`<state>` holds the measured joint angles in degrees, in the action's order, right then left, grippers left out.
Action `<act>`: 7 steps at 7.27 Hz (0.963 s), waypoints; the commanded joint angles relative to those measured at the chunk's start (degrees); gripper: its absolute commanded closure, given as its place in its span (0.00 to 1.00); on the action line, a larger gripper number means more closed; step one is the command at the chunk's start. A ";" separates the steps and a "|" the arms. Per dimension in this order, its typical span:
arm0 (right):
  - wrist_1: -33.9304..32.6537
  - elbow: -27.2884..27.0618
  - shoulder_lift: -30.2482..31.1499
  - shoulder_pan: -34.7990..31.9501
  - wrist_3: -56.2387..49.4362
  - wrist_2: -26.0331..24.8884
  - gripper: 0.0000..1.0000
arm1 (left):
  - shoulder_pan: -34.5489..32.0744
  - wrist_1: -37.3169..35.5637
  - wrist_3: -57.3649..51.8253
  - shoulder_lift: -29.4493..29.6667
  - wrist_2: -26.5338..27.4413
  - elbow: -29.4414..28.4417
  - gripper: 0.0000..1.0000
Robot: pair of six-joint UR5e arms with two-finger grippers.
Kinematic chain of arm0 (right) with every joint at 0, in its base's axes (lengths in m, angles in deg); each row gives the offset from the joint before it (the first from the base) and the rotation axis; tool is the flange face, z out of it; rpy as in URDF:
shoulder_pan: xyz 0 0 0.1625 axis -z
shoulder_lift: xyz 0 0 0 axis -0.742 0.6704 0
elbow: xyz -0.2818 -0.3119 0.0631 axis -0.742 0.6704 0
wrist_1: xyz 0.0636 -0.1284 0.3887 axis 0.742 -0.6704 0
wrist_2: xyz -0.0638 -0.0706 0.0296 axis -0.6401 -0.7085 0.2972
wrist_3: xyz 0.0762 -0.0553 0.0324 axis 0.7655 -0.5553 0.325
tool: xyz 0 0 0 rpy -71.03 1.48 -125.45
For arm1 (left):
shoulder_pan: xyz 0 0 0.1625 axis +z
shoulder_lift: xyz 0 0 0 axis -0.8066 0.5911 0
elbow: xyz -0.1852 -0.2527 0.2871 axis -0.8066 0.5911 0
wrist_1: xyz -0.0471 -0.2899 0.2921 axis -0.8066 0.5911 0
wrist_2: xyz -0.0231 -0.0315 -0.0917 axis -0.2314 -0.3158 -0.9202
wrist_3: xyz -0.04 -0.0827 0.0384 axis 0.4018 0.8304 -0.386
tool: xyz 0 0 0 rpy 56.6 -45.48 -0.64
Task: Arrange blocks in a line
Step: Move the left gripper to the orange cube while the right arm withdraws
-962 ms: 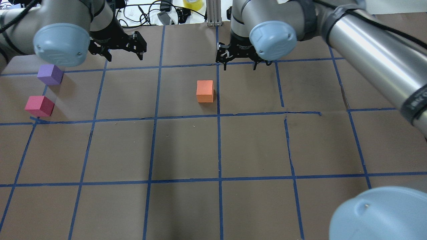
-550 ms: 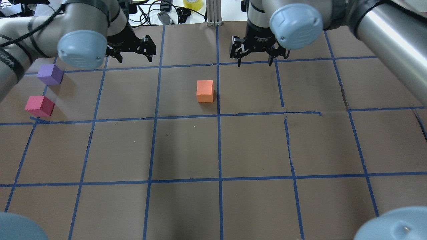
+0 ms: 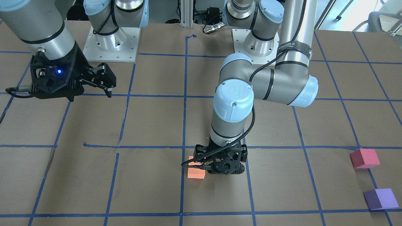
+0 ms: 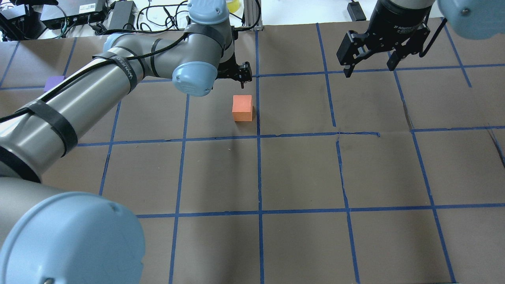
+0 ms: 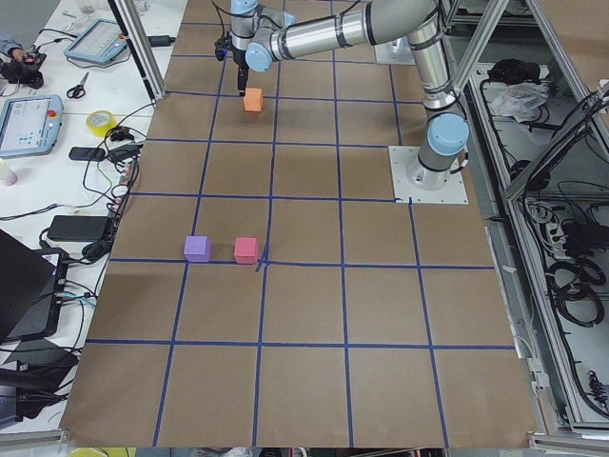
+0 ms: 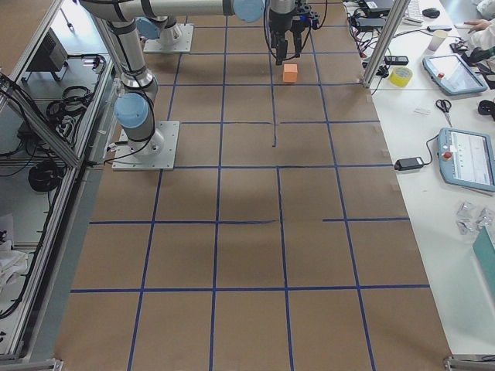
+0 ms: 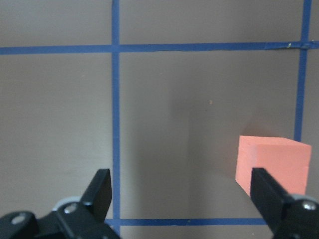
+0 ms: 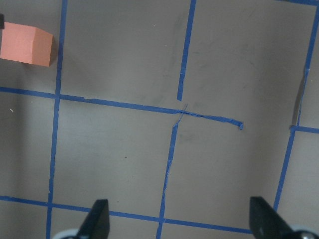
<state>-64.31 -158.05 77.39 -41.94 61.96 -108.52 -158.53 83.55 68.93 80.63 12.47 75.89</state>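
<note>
Here we see the left arm stretched across the tabletop towards the orange block. The left jaws point down and are spread wide, gripping nothing. In the left wrist view the block sits at the view's right, partly behind one jaw tip rather than squarely between the two. We cannot tell whether that tip touches it. In the front-facing view the jaws hang just beside the block, which rests flat on the tabletop and peeks out at the view's left of the wrist. The orange block lies close against one of the blue tape lines that divide the brown surface into squares. It is near the middle of the tabletop's width and toward the side far from the robot.

The right arm is held off to its own side, well apart from all three blocks. The right jaws are likewise wide apart and empty. Their wrist view looks down on taped squares, with the orange block in the top left corner.

The pinkish red block and the purple block stand near one another without touching. They are out by the tabletop's left end, well apart from the orange one, and the purple lies farther from the robot than the red. In the overhead view the left arm hides the red block and all but a sliver of the purple.
</note>
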 commanded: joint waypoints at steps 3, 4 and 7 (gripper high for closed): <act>-1.66 -1.48 1.96 -0.16 0.60 0.55 0.00 | -3.25 -2.28 1.92 4.75 -0.06 -0.24 0.00; -1.05 -1.57 2.66 -0.16 0.60 0.72 0.00 | -3.25 -2.28 1.39 5.27 0.11 -0.15 0.00; 4.23 -1.49 2.67 -0.16 7.51 -1.74 0.00 | -3.25 -3.86 1.12 6.94 0.38 -0.24 0.02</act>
<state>-61.64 -159.67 79.92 -42.10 65.92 -109.66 -161.77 80.40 70.10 86.97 12.70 75.72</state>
